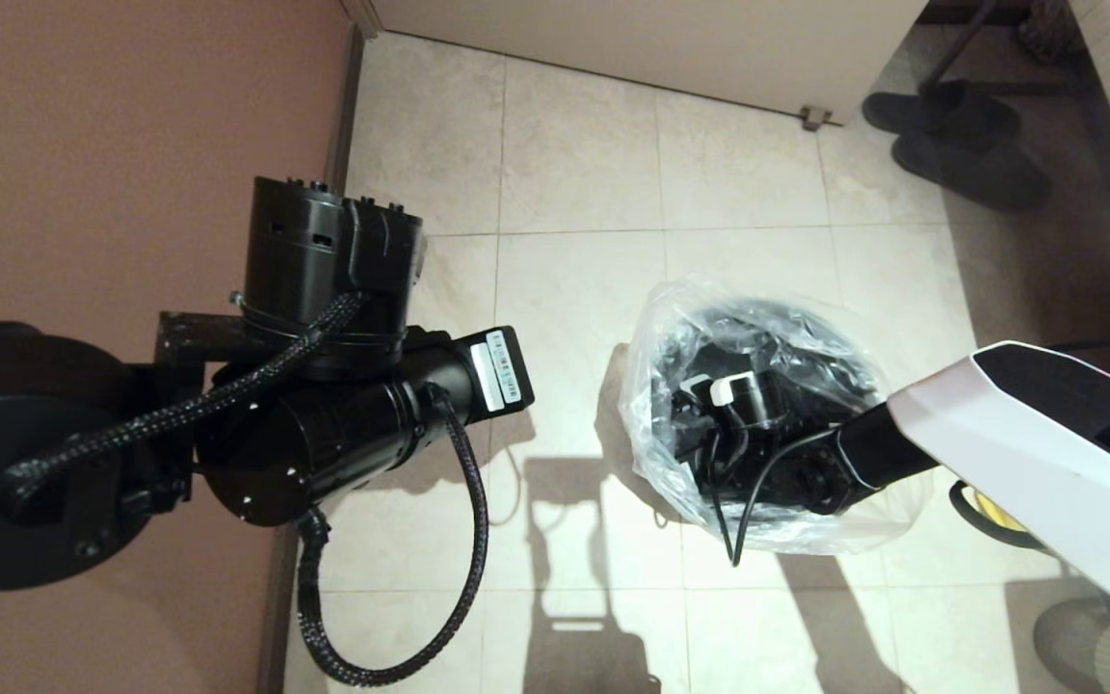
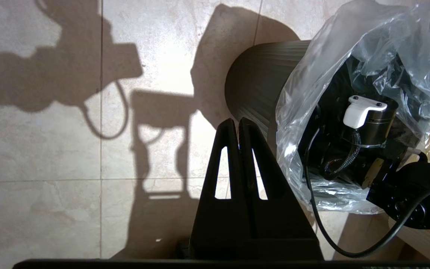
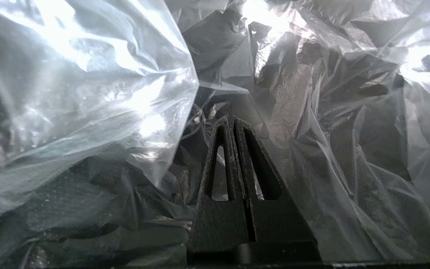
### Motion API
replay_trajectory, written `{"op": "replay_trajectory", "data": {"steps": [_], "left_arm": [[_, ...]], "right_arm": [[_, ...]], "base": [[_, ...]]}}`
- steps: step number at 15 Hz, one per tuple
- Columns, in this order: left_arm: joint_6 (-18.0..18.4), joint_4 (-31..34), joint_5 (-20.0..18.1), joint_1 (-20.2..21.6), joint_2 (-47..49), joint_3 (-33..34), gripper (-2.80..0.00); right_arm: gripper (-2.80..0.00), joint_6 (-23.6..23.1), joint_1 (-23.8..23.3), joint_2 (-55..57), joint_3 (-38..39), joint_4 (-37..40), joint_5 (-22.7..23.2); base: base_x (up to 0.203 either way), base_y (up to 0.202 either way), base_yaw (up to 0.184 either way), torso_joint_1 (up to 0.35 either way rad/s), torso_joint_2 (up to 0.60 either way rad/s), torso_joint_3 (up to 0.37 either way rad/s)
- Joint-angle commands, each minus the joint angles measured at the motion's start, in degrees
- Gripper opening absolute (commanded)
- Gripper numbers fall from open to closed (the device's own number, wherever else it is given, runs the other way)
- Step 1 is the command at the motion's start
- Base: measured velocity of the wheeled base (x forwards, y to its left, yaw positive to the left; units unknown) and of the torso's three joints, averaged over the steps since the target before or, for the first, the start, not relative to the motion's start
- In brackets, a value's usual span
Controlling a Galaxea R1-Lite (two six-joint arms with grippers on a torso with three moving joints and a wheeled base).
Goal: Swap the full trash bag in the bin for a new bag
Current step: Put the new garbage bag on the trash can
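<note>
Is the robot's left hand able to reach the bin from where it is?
Probably yes. The left hand, fingers shut, hangs beside the bin with only bare floor between. The new bag drapes the rim, and the right hand is down inside it.

Warm, strong light throws hard-edged arm shadows across the tiled floor [image 2: 32, 209]. Glare whitens the new bag [image 3: 88, 93], and its nearest folds look soft.

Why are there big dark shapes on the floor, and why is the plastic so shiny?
Head and left wrist views: strong light throws sharp arm shadows on the tiled floor. Right wrist view: the new bag glares white around the closed right gripper. Left wrist view: the closed left gripper looks black beside the bin.
</note>
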Motion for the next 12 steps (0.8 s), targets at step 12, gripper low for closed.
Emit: {"op": "replay_trajectory", "data": {"steps": [12], "left_arm": [[-0.15,0.37,0.16,-0.06,-3.17,1.41,-2.8]], "right_arm": [[-2.8,5.47,0.15,-5.56,-0.59,2.39,0.65]], "base": [[0.0,0.0,0.0,0.0,0.0,0.0]]}}
